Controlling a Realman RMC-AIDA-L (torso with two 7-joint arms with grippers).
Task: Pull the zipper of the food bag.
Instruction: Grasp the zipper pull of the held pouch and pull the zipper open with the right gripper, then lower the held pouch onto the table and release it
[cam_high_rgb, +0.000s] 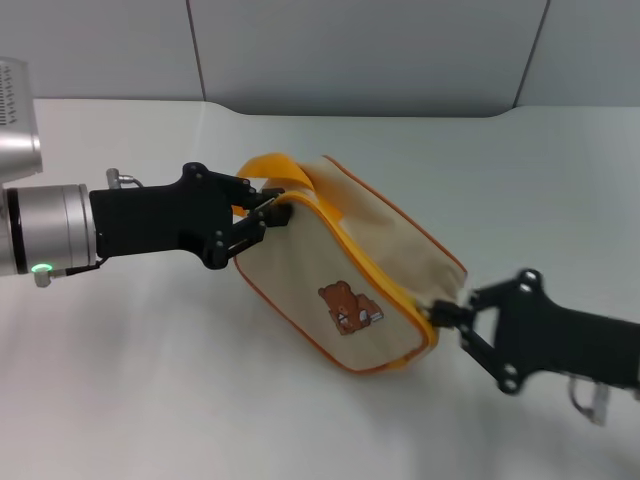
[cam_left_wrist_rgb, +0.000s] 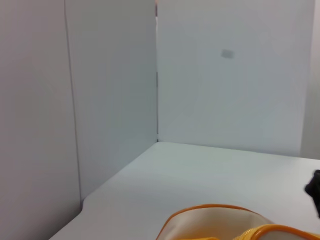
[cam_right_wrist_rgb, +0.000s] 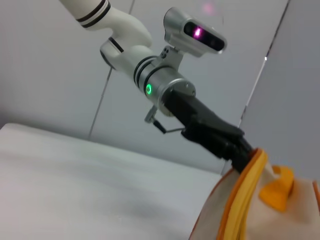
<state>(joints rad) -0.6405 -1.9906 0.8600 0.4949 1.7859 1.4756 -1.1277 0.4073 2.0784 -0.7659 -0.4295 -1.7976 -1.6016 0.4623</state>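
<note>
The cream food bag (cam_high_rgb: 375, 245) with orange piping and a brown bear print (cam_high_rgb: 347, 307) lies tilted on the white table (cam_high_rgb: 150, 400). My left gripper (cam_high_rgb: 272, 213) is shut on the bag's left end, just below the yellow loop handle (cam_high_rgb: 275, 170). My right gripper (cam_high_rgb: 443, 313) is closed at the bag's right end, where the yellow zip track (cam_high_rgb: 375, 270) stops. The zipper's silver tab is hidden between its fingertips. The right wrist view shows the left gripper (cam_right_wrist_rgb: 241, 152) at the bag (cam_right_wrist_rgb: 220, 220) and the handle (cam_right_wrist_rgb: 277, 189). The left wrist view shows only the bag's top (cam_left_wrist_rgb: 220, 220).
Grey wall panels (cam_high_rgb: 360, 50) stand behind the table. Open tabletop lies in front of the bag and to its right. The left arm's silver wrist (cam_high_rgb: 45, 228) reaches in from the left edge, and the right arm (cam_high_rgb: 580, 345) from the lower right.
</note>
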